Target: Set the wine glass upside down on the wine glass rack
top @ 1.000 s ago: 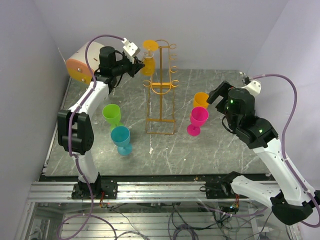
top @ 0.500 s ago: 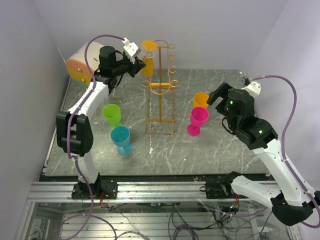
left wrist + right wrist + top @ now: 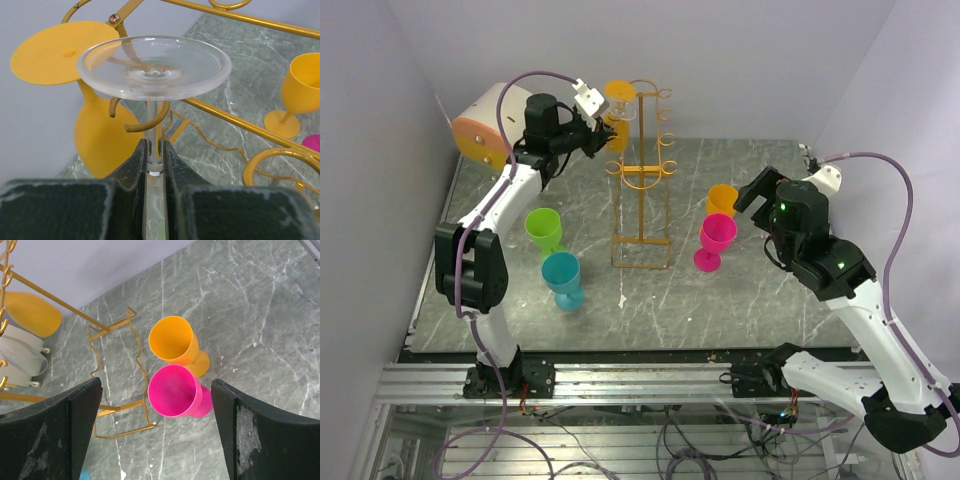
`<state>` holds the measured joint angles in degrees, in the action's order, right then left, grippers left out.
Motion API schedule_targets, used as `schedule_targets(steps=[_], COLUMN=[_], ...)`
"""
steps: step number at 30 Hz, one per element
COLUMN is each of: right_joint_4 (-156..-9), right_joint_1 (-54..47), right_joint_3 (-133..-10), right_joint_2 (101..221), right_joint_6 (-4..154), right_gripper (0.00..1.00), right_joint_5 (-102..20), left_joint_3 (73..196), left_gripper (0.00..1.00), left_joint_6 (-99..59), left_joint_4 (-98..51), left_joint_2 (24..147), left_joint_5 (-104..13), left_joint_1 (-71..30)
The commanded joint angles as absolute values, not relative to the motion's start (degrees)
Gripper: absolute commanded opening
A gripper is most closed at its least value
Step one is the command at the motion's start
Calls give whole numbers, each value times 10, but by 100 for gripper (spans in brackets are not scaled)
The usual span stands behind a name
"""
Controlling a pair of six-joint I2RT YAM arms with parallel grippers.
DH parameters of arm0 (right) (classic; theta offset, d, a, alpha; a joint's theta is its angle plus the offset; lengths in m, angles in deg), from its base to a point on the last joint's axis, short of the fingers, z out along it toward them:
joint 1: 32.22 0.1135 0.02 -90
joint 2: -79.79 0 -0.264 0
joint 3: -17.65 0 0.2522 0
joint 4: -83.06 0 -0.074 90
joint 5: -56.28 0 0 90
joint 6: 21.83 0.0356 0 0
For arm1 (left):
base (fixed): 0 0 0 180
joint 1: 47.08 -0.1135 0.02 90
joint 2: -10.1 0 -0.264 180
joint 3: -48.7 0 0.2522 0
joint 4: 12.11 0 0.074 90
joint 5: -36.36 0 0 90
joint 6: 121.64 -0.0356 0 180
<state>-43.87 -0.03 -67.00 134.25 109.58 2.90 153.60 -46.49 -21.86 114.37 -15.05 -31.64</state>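
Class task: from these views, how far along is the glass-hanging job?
Done: one yellow glass hangs inverted on the rack. In hand: the left gripper holds a clear glass foot-up by its stem at a hook. Left: seat it and release.

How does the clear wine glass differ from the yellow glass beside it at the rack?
The clear wine glass is transparent; the yellow glass is opaque. The left gripper pinches the clear one's stem, while the yellow one hangs on the wine glass rack, ungripped. Both are upside down, foot on top.
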Motion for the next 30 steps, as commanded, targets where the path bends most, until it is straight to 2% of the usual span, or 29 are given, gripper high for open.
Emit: schedule_targets(steps=[1,6,13,26,30], right_joint_4=[-437,-410,-364,-371,-383], right_joint_1=[-2,-2,-3,-10,-16], right_joint_3=[-662,-647,-630,-575,-566], right_joint_2=[1343,1362,1394,1416,1434], right_joint_6=[1099,1126,1147,1146,1133], right_gripper=[90,90,79,73,65], right_joint_5=[28,31,16,-2,-5], left_joint_3=[1560,1558,1546,1534,1518], left_gripper=[17,34,44,45,53], left_joint_6=[-475,-469,-474,-479,-488], left_joint_4=[-205,-205,-199,-209,-219], left_joint_2=[1149,1150,1145,1135,1117], left_joint_5=[-155,-161,-166,-178,-197], left_joint_1=[-308,-308,-308,-308,-308])
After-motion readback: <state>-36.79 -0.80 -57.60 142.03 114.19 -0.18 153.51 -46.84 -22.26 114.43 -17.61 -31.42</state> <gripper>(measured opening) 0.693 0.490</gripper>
